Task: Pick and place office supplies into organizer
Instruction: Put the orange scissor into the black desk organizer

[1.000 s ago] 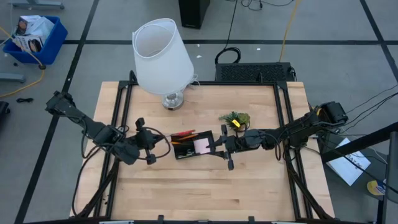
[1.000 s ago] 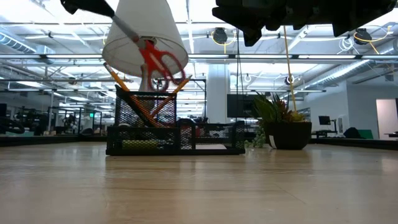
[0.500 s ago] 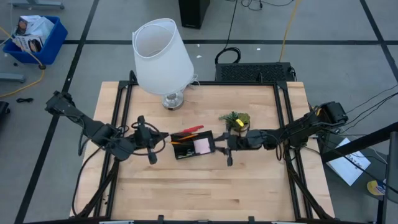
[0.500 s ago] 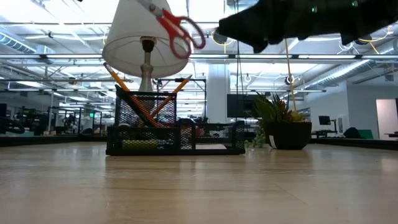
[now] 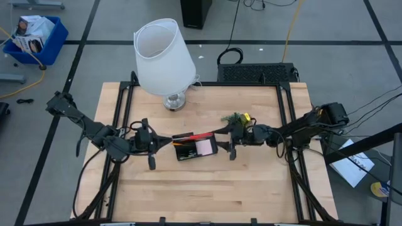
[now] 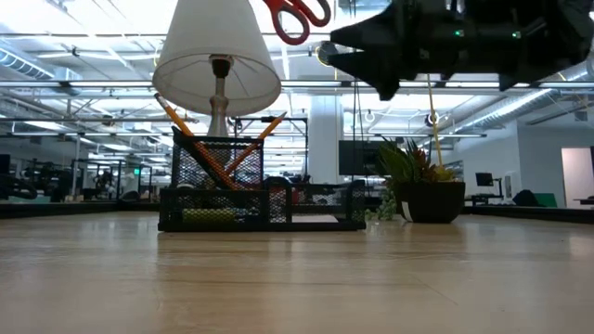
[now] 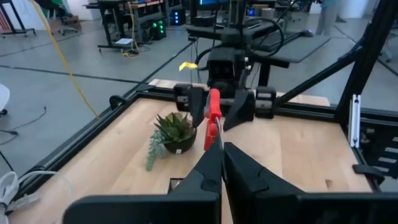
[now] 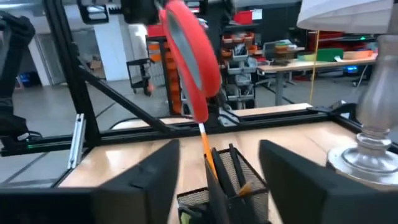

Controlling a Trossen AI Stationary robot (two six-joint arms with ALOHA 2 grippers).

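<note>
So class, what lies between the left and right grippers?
In the high view, the red-handled scissors span between the left gripper and right gripper, above the organizer.

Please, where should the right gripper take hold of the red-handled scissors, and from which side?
Grip the red handle loops. The red-handled scissors slant in the air, with the blade end shut in the left gripper and the handles free, pointing at the open right gripper. Come in level from the table's right side.

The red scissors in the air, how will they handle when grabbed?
Probably stiff: the scissors jut from the left claw, pinched only at the blades, without sagging. The smooth blades might swivel in that narrow pinch. The open right claw likely finds the looped handles easier to hold.
</note>
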